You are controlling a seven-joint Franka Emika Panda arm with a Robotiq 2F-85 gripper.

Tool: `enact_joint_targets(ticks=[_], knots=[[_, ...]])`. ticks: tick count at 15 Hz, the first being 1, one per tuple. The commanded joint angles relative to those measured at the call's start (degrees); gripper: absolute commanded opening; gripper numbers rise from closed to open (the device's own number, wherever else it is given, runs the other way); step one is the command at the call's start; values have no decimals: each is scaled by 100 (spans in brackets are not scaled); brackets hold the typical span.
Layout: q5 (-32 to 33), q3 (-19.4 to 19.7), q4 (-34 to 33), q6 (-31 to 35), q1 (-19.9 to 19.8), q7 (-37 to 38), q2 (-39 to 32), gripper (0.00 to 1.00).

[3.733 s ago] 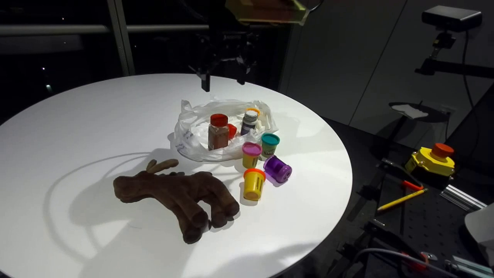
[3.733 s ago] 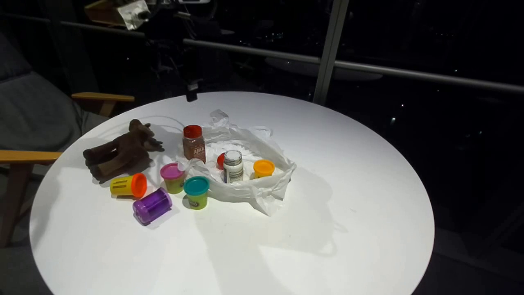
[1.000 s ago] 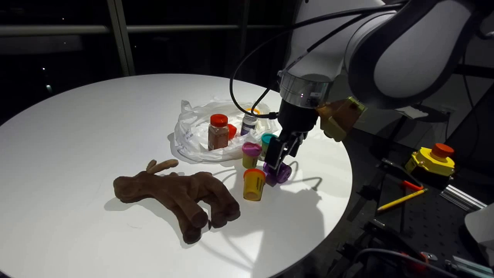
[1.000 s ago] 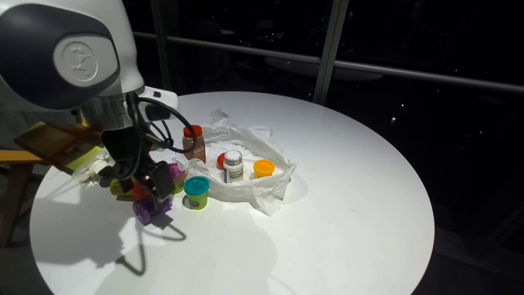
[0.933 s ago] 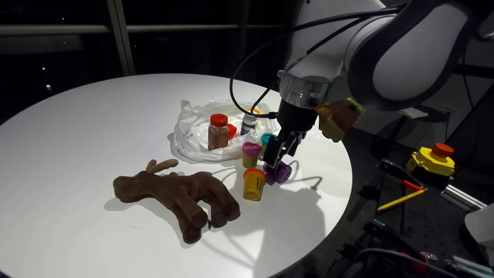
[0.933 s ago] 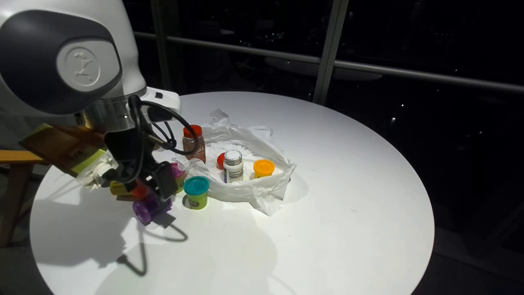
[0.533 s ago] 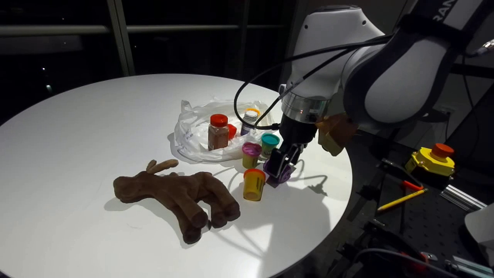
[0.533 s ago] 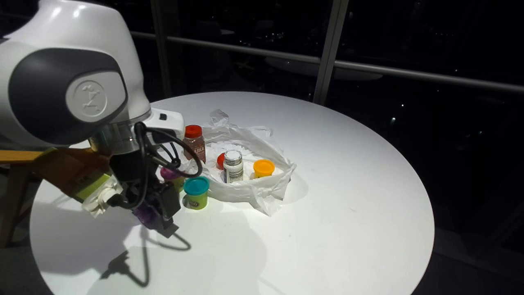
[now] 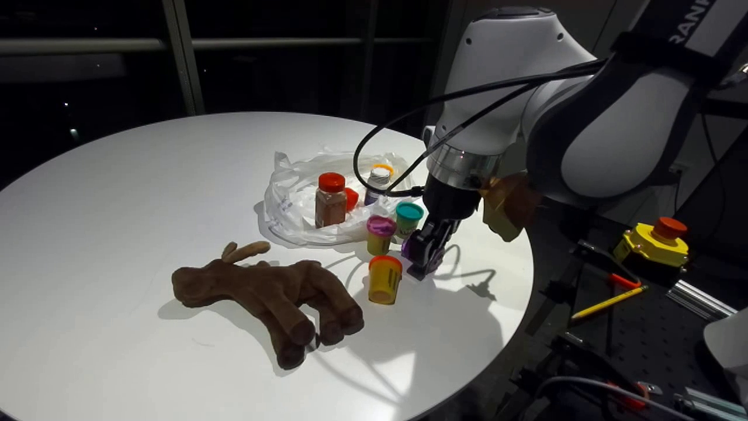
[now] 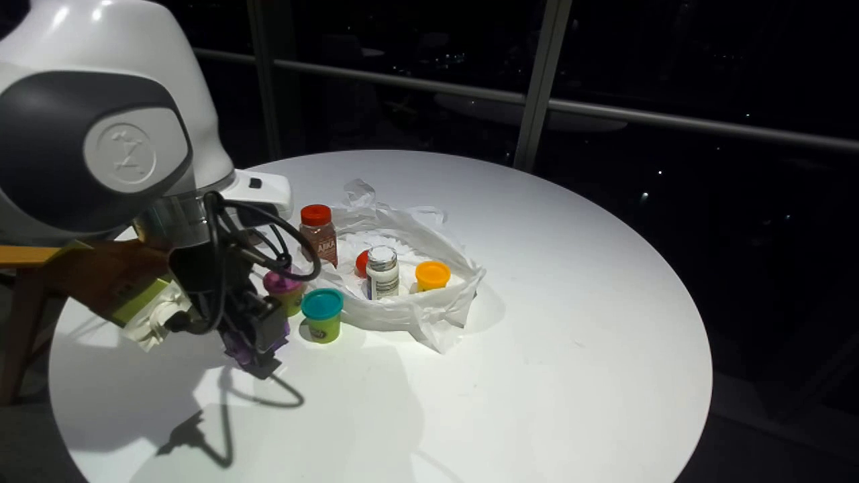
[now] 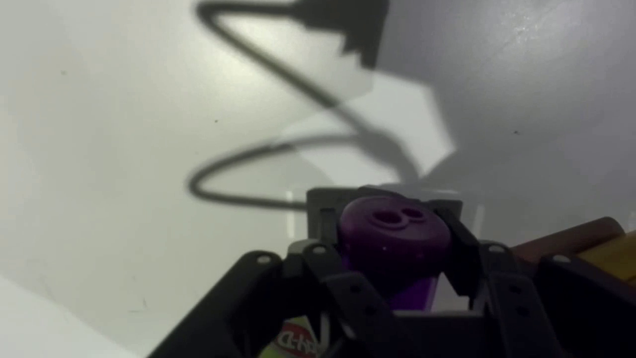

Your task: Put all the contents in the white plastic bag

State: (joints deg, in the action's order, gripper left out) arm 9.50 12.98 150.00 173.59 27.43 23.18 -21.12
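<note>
A round white table [image 9: 128, 234] is backed by dark windows [image 9: 280, 70]. On it, a thin, wrinkled, translucent white plastic bag [image 10: 402, 316] is spread open, with a white-capped bottle [image 10: 382, 278] and an orange-lidded tub [image 10: 433, 276] contained inside. Outside the bag, a purple plastic jar [image 11: 395, 223] is clasped by the black two-fingered gripper [image 11: 391, 236], the jaws narrowed partway and pressed to both its sides; whether it is lifted cannot be told. Just beside the bag, a teal-lidded green tub [image 10: 323, 316] and a pink-lidded yellowish tub [image 9: 380, 238] are stood upright. A brown plush long-legged toy [image 9: 269, 286] is laid apart from the bag.
</note>
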Motion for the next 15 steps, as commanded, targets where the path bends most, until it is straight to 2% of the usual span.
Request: enact_joint_targets(ticks=[1, 3, 5, 7, 9, 10, 13, 15], knots=[[354, 947, 339, -379, 955, 443, 703, 20], [655, 1481, 303, -1041, 1435, 798, 1062, 20], [988, 1814, 95, -1578, 1672, 1191, 1385, 20], [1082, 1896, -276, -1697, 1673, 1450, 1477, 20], [868, 1854, -704, -1561, 1598, 1563, 1286, 20], [1085, 1032, -965, -1459, 709, 1850, 1140, 20], [1230, 527, -1662, -1187, 103, 2427, 543, 20], [1378, 354, -2144, -1030, -163, 2824, 103, 20]])
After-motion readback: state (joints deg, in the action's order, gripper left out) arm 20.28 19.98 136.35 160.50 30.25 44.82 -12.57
